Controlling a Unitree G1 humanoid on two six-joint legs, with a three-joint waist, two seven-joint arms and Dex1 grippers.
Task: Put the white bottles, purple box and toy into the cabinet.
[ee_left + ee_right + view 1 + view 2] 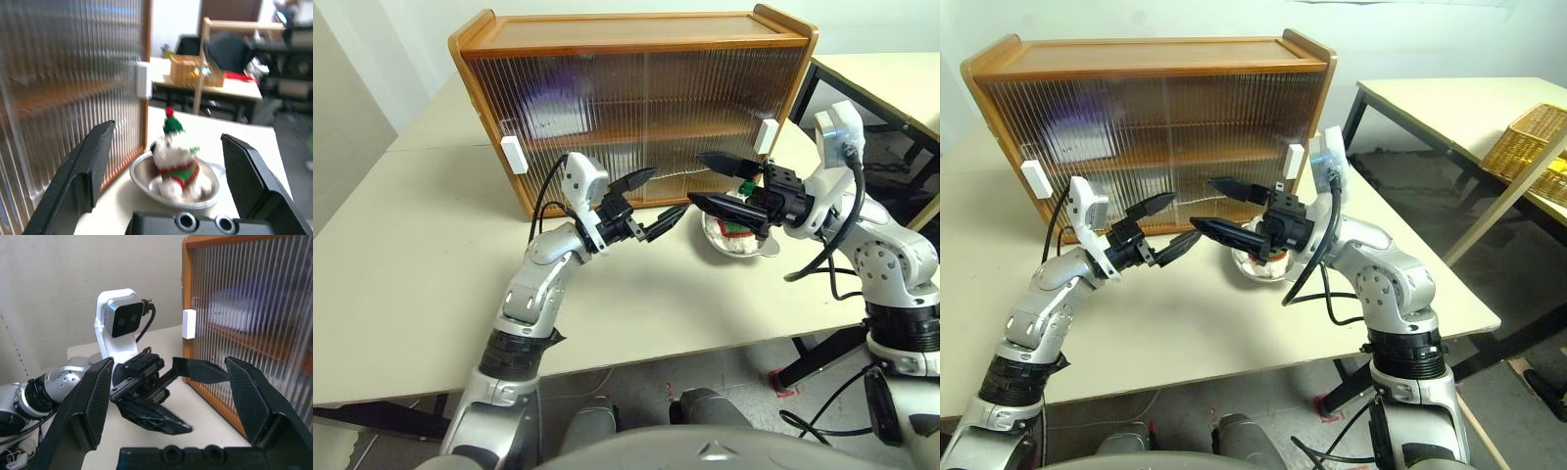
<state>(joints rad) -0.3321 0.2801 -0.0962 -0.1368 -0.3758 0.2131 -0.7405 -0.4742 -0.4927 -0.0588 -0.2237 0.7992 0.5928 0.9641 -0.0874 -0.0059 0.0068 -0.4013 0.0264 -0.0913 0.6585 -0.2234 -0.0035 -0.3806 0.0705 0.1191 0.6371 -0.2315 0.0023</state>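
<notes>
The cabinet (636,98) stands at the back of the table with both ribbed doors slid shut and white handles (512,154) at its outer edges. A lilac smudge (546,98) glows through the upper left door; I cannot tell what it is. The white bottles and purple box are hidden. The toy (176,161), a snowman with a red-and-green scarf, sits in a metal bowl (146,188) by the cabinet's right front corner. My left gripper (668,192) is open and empty, pointing at the toy. My right gripper (695,177) is open and empty, facing it just in front of the bowl (1258,269).
The beige table (411,245) has free room to the left and front. A second table with a wicker basket (1528,137) stands off to the right across a gap. The two grippers' fingertips nearly meet.
</notes>
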